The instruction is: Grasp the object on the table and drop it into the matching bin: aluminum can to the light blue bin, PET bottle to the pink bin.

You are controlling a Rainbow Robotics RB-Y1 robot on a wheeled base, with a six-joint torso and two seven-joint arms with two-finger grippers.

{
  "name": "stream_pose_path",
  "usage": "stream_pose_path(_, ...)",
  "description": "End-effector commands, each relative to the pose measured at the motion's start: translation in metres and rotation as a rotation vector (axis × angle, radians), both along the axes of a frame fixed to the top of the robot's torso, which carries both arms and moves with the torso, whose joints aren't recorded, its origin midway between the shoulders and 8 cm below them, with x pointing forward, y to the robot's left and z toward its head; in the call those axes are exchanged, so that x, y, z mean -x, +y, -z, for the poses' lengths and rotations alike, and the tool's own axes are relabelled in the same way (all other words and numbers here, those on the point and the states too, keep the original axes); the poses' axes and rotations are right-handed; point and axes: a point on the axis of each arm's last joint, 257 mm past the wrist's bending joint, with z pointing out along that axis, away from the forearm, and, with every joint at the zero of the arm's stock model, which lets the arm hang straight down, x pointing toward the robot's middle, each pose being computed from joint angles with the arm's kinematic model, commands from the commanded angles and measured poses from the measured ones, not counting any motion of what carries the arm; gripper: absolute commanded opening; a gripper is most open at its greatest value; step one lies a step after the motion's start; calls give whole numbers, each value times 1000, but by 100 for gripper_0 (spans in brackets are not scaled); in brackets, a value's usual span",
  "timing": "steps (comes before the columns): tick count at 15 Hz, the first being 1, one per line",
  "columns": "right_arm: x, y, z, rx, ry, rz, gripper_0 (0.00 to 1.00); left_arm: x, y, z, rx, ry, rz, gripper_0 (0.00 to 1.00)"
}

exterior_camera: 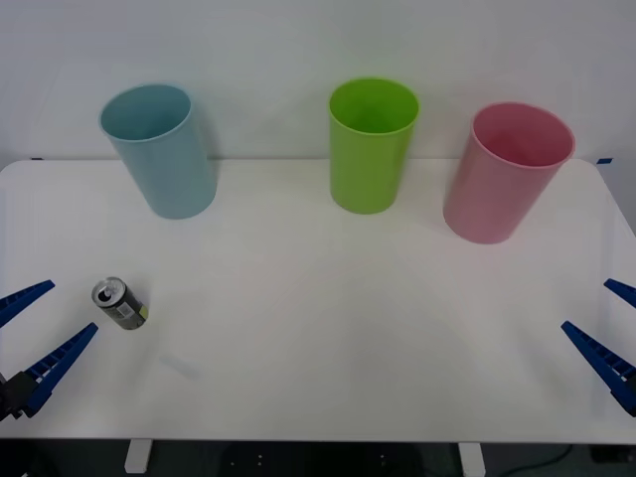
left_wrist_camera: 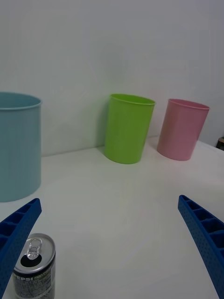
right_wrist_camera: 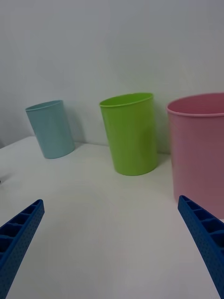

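Observation:
A small dark aluminum can (exterior_camera: 120,304) with a silver pull-tab top stands upright on the white table (exterior_camera: 328,328), front left. In the left wrist view the can (left_wrist_camera: 34,267) is just beside one blue finger. My left gripper (exterior_camera: 50,319) is open at the table's left edge, close to the can but not around it. My right gripper (exterior_camera: 593,315) is open at the right edge, nothing between its fingers. The light blue bin (exterior_camera: 159,149) stands at the back left and the pink bin (exterior_camera: 508,171) at the back right.
A lime green bin (exterior_camera: 373,143) stands between the other two at the back centre. All three bins are upright and open-topped near the far table edge by a white wall. Bare tabletop stretches across the middle and front.

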Motion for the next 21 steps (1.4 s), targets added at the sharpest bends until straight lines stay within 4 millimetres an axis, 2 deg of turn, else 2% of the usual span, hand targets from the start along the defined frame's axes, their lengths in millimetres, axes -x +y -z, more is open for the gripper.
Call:
stream_pose_path(1, 0, 0, 0, 0, 0, 0, 100, 0, 0, 0, 0, 0, 0, 100)
stream_pose_path(7, 0, 0, 0, 0, 0, 0, 100, 2, 4, 0, 22, -2, -25, 100)
stream_pose_path(13, 0, 0, 0, 0, 0, 0, 100, 10, 26, 25, -4, 58, -123, 100)
stream_pose_path(21, 0, 0, 0, 0, 0, 0, 100, 15, 61, 74, -142, 131, -301, 100)
